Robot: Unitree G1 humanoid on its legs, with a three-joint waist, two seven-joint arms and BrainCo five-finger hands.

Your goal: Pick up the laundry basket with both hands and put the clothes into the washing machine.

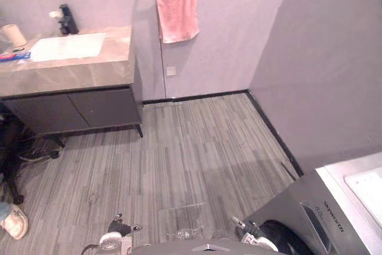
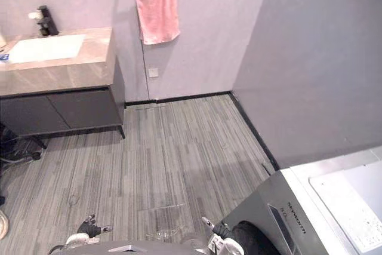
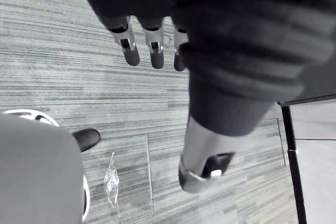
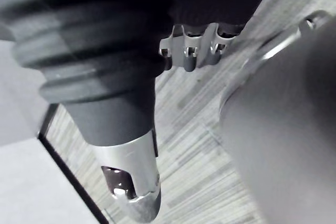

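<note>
The grey washing machine (image 1: pixel 334 207) stands at the lower right, its white top (image 2: pixel 352 201) facing up and a dark round door (image 1: pixel 289 238) on its front. My left hand (image 1: pixel 116 230) hangs low over the floor at the bottom left, its fingers (image 3: pixel 128 51) straight and holding nothing. Close beside the machine's front hangs my right hand (image 1: pixel 250 231). Its fingers (image 4: pixel 189 56) are relaxed and its thumb (image 4: pixel 131 182) is straight, with nothing between them.
A vanity (image 1: pixel 71 88) with a white sink (image 1: pixel 65 46) fills the back left. A pink towel (image 1: pixel 176 10) hangs on the far wall. A clear plastic scrap (image 1: pixel 186 232) lies on the striped floor. A person's shoe (image 1: pixel 13 222) and a chair base (image 1: pixel 12 171) are at the left edge.
</note>
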